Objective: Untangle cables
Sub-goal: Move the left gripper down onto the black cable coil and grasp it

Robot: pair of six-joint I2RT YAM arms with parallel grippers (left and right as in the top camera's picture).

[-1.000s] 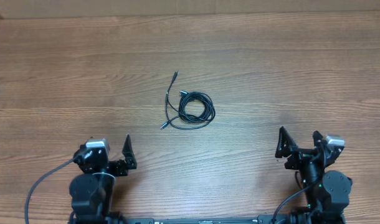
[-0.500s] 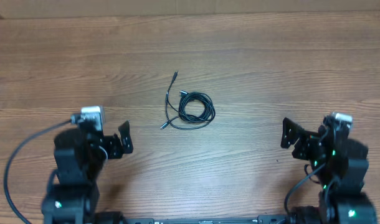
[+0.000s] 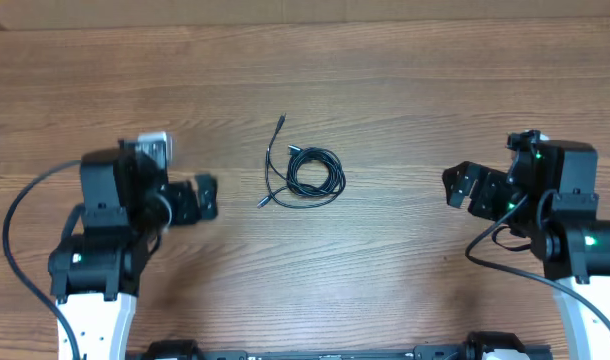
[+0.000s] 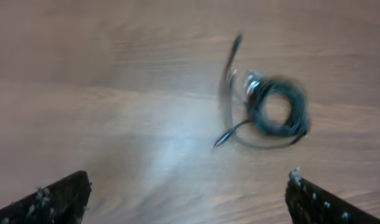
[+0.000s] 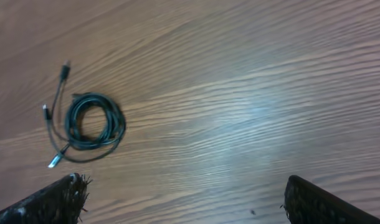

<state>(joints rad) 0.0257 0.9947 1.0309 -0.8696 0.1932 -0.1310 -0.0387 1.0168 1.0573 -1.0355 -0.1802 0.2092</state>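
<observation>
Fingers apart on both sides, with nothing between them. From overhead, the left gripper (image 3: 205,198) and the right gripper (image 3: 455,190) face each other across the wooden table (image 3: 405,90). The cables (image 3: 307,176) lie between them on the bare wood, nearer the left gripper and well apart from both. They form a small tight coil with a few loose ends straying to its left, one reaching up and away from the arms. At this height the strands in the coil cannot be counted.

The left wrist view is blurred. Its two fingers (image 4: 53,198) show only as dark corners at the bottom edge, cut off by the frame. The bundle sits ahead and to the right, its coil a smeared dark ring, and where the strands cross cannot be made out.

The right wrist view is sharper. Its fingers (image 5: 56,200) are likewise cropped at the lower corners. The coil lies far to the left, and three separate plug ends show here, one with a pale tip. This detail also shows in the other two views.
</observation>
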